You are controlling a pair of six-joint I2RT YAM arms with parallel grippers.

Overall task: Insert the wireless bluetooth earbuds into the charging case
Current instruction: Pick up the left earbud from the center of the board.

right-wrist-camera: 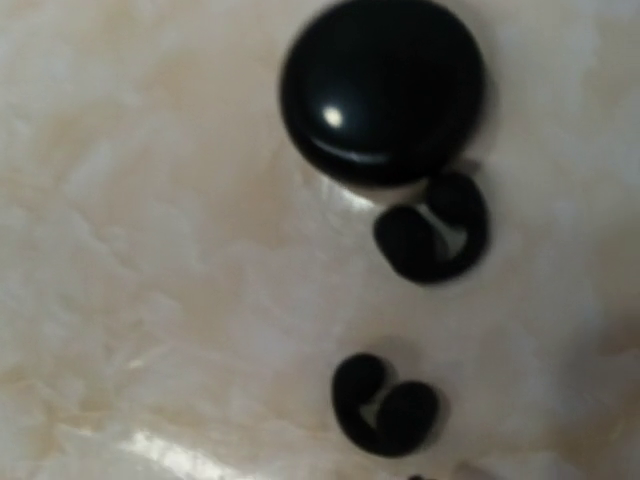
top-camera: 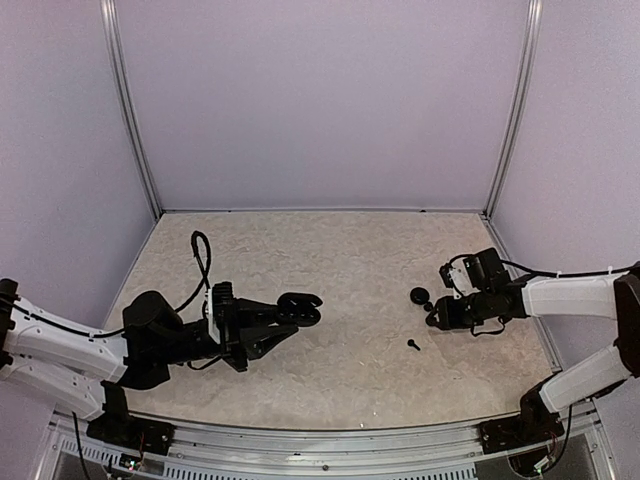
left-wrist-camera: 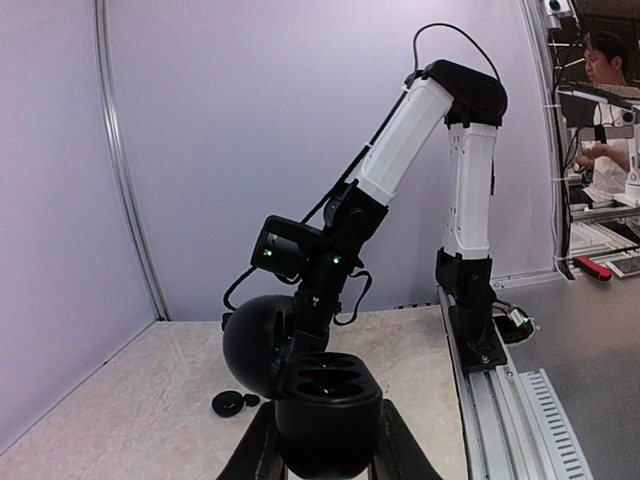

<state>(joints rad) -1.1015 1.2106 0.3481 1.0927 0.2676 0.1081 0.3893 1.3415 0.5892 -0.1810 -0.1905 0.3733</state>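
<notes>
left tool (top-camera: pixel 292 312) clamps open charging case (left-wrist-camera: pixel 330 385) | right tool (top-camera: pixel 437 318) width: cannot tell | risk: tiny earbud (top-camera: pixel 413 344), well apart from case, squirts from misaligned pinch

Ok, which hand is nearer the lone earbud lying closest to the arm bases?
Right. The right hand is just beyond and slightly right of the earbud. The left hand, gripping the open charging case, is far off to its left.

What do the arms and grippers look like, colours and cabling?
The left arm and right arm have white tubular links with black joints. The left gripper and right gripper are all black. A thin black cable comes off the left wrist. Green lights show on the right wrist.
</notes>
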